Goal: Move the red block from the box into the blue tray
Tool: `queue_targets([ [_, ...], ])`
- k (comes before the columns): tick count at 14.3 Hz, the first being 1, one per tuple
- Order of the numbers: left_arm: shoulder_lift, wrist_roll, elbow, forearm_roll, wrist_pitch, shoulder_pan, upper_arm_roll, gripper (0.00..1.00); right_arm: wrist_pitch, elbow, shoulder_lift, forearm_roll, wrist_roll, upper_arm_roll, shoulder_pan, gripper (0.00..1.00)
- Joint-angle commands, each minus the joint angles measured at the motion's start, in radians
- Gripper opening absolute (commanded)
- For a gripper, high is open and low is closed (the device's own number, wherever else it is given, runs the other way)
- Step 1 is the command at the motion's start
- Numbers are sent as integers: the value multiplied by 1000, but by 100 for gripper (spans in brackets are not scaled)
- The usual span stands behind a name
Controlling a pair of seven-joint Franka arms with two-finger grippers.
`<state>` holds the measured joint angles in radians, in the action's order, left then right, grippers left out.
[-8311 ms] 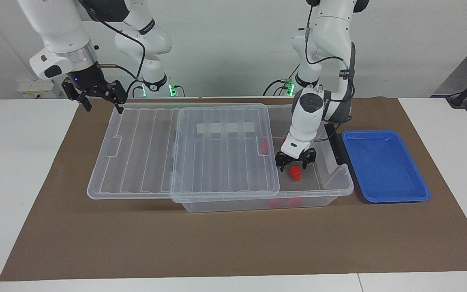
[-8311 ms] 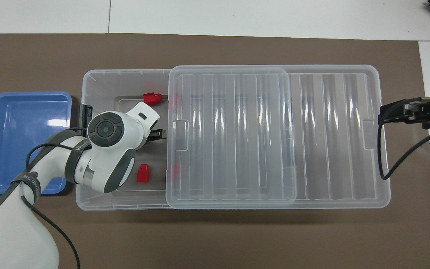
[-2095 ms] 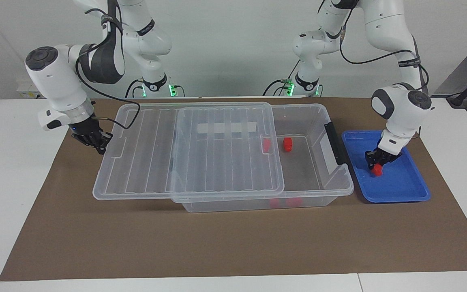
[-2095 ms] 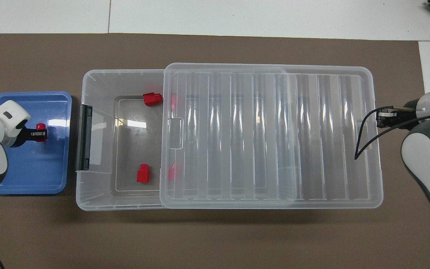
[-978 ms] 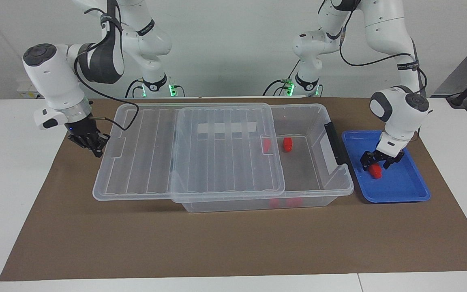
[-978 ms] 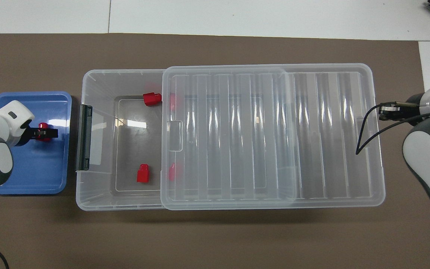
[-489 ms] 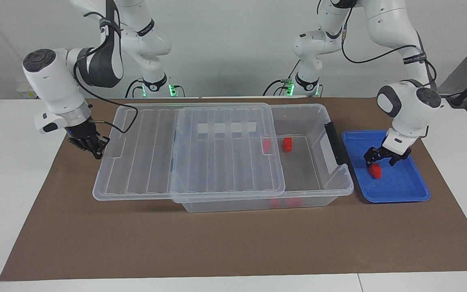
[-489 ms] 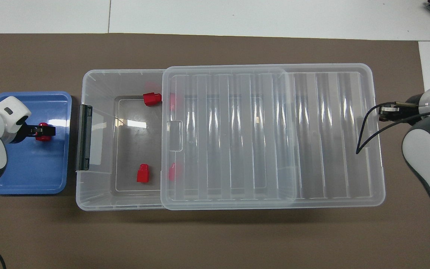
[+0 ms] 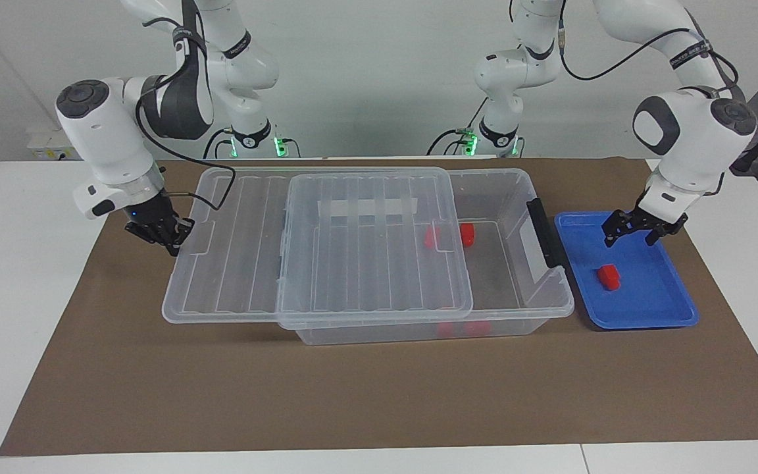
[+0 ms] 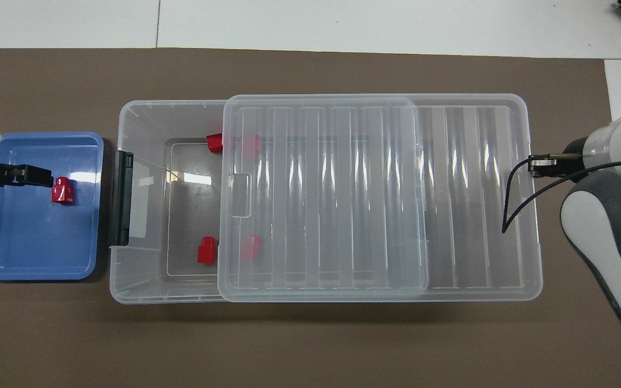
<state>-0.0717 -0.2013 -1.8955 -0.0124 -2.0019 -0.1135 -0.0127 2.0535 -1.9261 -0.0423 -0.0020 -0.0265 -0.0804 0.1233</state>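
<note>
the blue tray (image 9: 649,309) sits on the brown mat (image 9: 379,395) at the left arm's end of the table, just beside the box's black clip handle (image 9: 542,230). one red block (image 9: 608,276) lies alone on the tray floor, free of any grip. the left gripper (image 9: 633,227) hangs in the air over the tray, above the block and apart from it, its fingers spread wide and empty. the box (image 9: 517,309), a large clear bin, stands lengthwise on the mat between the tray and the right arm's end. its ribbed clear lid (image 9: 366,250) lies askew on top, slid toward the right arm's end so that it overhangs the box there and leaves the handle end uncovered. in the open part two red blocks show in the overhead view: one (image 10: 206,250) on the floor on the side nearer the robots, one (image 10: 214,142) on the farther side, partly under the lid's edge. two further red shapes (image 10: 249,247) show blurred through the lid next to them. the right gripper (image 9: 163,234) is at the overhanging end of the lid, fingertips clenched together; they appear pinched on the lid's rim, though actual contact cannot be confirmed.
</note>
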Motion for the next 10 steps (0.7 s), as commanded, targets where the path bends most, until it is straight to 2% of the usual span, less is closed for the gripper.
queue_targets([
  [1,29,-3,78,23,118,23,-1,100,-22,-7,16,22,59,-1,-23,0],
  [5,107,39,75,43,158,35,37,100,-24,-7,19,24,53,-1,-85,0],
  [10,124,43,72,40,149,46,36,100,-19,-7,21,24,-29,-1,-171,0],
])
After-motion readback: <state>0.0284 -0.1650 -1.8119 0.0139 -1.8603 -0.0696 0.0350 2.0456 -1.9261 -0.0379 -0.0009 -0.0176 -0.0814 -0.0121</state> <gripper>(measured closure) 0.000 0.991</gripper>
